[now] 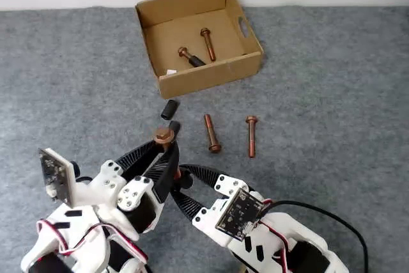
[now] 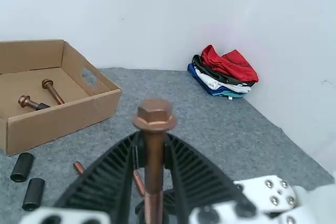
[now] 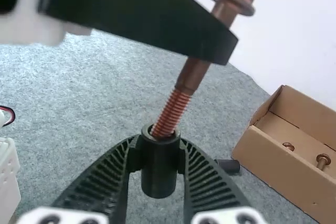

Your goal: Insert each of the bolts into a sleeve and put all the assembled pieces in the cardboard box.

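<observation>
Bright, even, diffuse light, soft faint shadow along cardboard box (image 1: pixel 211 73) base

Looks like you're set up in a spare room at home rather than a lab. Well out ahead of your left gripper (image 2: pixel 153 139) there's a stack of folded clothes (image 2: pixel 223 69) tucked into the corner where two plain white walls (image 2: pixel 157 9) meet. The grey carpet-like covering (image 2: pixel 210 124) runs from under that gripper right up to those walls, clothes sitting straight on it.
</observation>
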